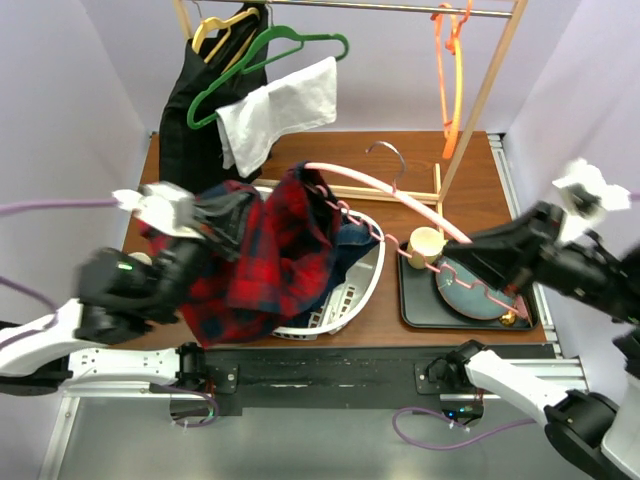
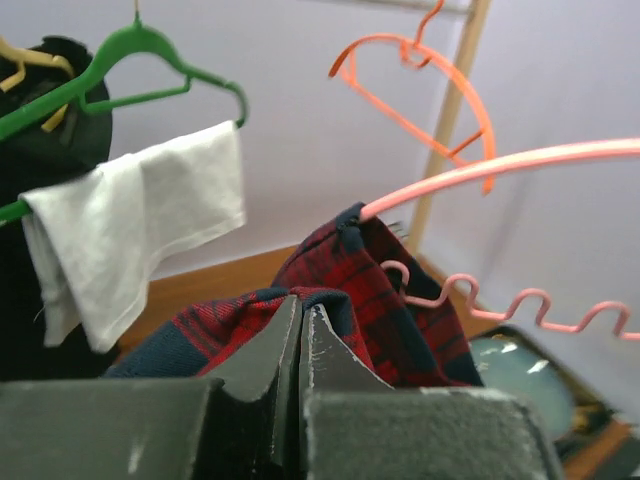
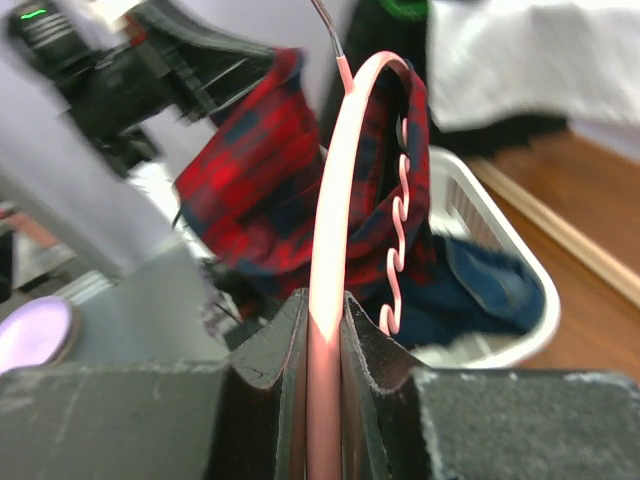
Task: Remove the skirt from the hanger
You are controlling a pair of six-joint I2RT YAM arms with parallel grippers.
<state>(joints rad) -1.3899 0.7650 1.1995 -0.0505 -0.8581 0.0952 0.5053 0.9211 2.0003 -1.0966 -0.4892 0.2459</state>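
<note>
A red and navy plaid skirt (image 1: 265, 255) hangs off the left end of a pink hanger (image 1: 390, 190) held above the white laundry basket (image 1: 350, 300). My left gripper (image 1: 215, 225) is shut on the skirt's edge; in the left wrist view the cloth (image 2: 330, 310) bunches at the gripper (image 2: 302, 320). My right gripper (image 1: 470, 255) is shut on the pink hanger's arm; in the right wrist view the gripper (image 3: 323, 320) clamps the hanger bar (image 3: 335, 200), and the skirt (image 3: 270, 190) still drapes its far end. The wavy lower bar (image 2: 500, 305) is bare.
A rail holds a green hanger (image 1: 270, 55) with a white cloth (image 1: 280, 110), a black garment (image 1: 195, 110) and orange hangers (image 1: 450, 70). A black tray (image 1: 415, 300) carries a teal plate (image 1: 465, 295) and a cup (image 1: 425, 243). Blue clothing (image 3: 480, 285) lies in the basket.
</note>
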